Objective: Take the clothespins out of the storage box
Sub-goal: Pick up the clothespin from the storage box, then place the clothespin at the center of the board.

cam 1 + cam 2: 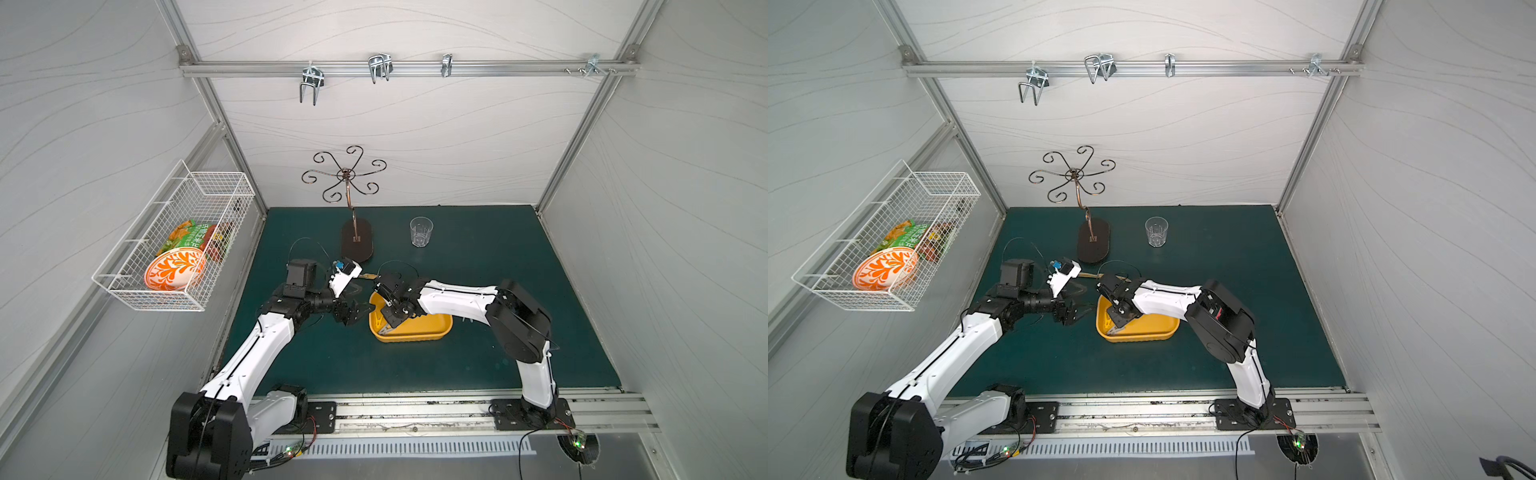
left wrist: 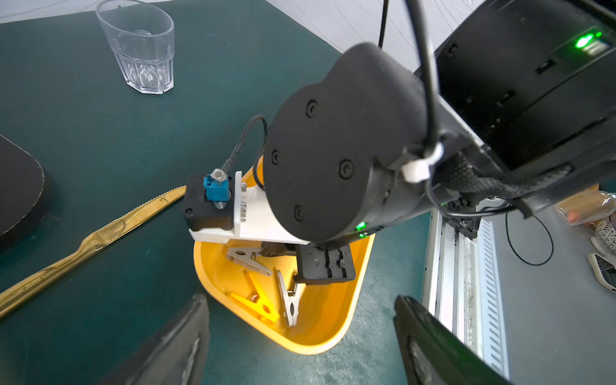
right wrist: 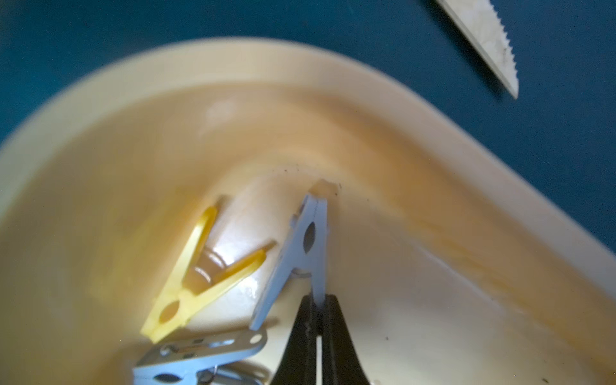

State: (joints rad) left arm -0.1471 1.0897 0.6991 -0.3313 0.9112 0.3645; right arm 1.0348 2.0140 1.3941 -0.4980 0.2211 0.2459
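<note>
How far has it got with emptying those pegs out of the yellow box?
Under way: at least one peg is out on the mat, mostly hidden under the right arm. In hand: the right tool is shut on one grey peg, inside the box. Left: that one, a yellow peg and a second grey peg at least.

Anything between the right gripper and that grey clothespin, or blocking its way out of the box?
Nothing between: the right gripper is shut on one leg of the grey clothespin. Nothing visible covers the storage box; the open left gripper is beside it.
</note>
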